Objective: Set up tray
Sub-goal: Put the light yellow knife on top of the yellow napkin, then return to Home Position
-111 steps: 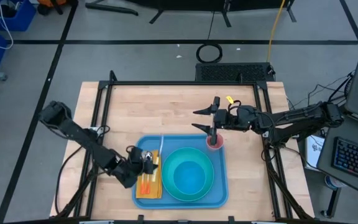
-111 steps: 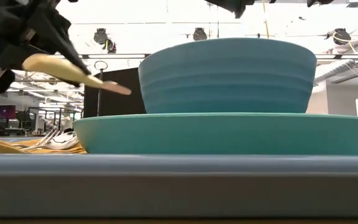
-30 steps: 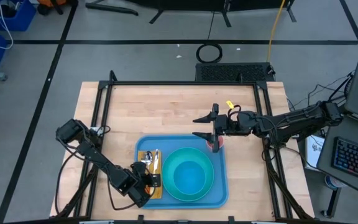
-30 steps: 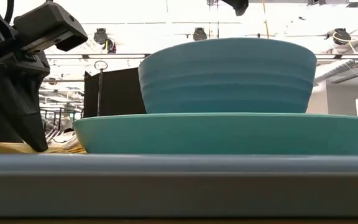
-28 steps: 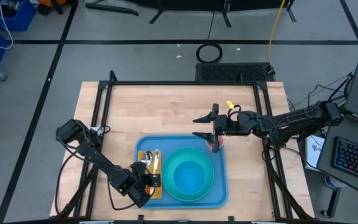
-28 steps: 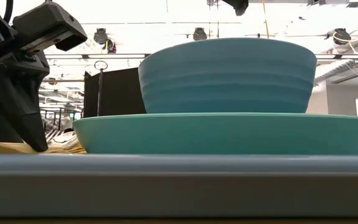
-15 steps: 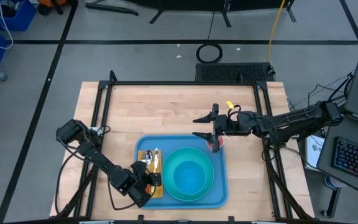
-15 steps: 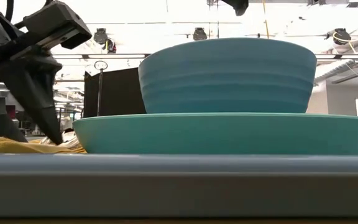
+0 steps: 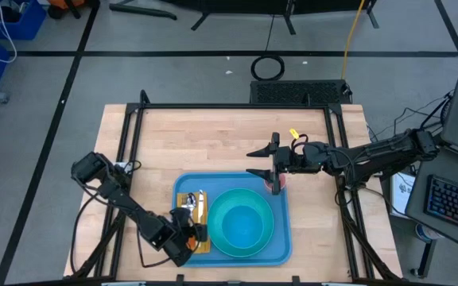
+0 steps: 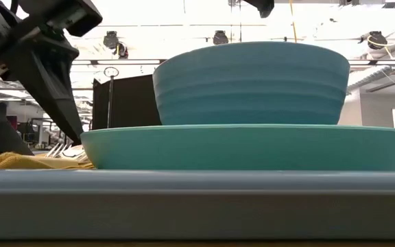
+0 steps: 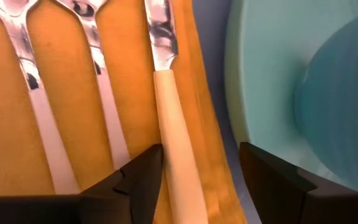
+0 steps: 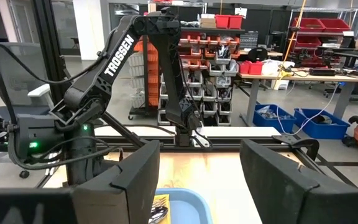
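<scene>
Now that the left gripper has spread wide, the knife lies released on the napkin, lower left of the tray; the right gripper, open, hovers upper right.

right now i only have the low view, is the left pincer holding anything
Observer: No. In the left wrist view the left pincer is open, and a cream-handled knife lies loose between its fingers on the orange napkin.
Operator: anything else on that napkin
Observer: Two more utensils lie side by side next to the knife.
Operator: and where's the right arm
Observer: From above, the right pincer is open at the far right corner of the tray, just over a small red round item.
</scene>
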`<state>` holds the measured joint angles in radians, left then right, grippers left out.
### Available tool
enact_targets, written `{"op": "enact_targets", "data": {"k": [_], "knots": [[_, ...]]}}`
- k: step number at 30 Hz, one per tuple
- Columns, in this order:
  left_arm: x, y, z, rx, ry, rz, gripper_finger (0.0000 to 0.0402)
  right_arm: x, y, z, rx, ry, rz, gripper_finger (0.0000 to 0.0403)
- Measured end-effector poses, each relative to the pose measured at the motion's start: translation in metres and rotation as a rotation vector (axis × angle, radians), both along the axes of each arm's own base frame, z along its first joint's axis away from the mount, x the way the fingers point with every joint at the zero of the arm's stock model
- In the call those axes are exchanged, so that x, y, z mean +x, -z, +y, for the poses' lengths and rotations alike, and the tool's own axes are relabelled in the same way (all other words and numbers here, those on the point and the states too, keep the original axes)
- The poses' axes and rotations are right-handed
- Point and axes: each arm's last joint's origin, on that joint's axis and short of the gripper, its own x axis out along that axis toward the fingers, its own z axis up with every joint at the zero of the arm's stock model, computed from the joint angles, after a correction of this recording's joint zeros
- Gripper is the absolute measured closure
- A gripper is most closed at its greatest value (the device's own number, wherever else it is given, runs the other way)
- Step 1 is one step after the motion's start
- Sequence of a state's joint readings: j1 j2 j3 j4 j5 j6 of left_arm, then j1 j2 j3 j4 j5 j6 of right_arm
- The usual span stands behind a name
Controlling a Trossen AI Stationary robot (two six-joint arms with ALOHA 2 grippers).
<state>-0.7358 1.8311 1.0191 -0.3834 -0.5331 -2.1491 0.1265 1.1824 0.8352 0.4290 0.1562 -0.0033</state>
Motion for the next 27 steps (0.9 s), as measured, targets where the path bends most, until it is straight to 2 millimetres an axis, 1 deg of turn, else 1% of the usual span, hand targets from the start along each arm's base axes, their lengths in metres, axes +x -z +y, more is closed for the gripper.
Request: {"op": "enact_targets", "data": {"k": [16,20,23,25,27], "knots": [[-0.012,-0.002,-0.011,0.043,0.032,-0.035,0.0254,0.000,0.001,0.000,0.016,0.000,0.015,0.0190],[-0.017,-0.017,-0.013,0.084,0.028,-0.117,0.0271,0.000,0.002,0.000,0.016,0.000,0.018,0.0190],[-0.023,-0.035,-0.013,0.160,0.039,-0.210,0.0285,0.000,0.002,0.000,0.016,0.000,0.021,0.0190],[-0.028,-0.050,-0.013,0.258,0.074,-0.285,0.0296,0.000,0.002,0.000,0.016,0.000,0.022,0.0190],[-0.033,-0.065,-0.015,0.406,0.143,-0.348,0.0308,0.000,0.002,0.000,0.015,-0.002,0.022,0.0190]]}}
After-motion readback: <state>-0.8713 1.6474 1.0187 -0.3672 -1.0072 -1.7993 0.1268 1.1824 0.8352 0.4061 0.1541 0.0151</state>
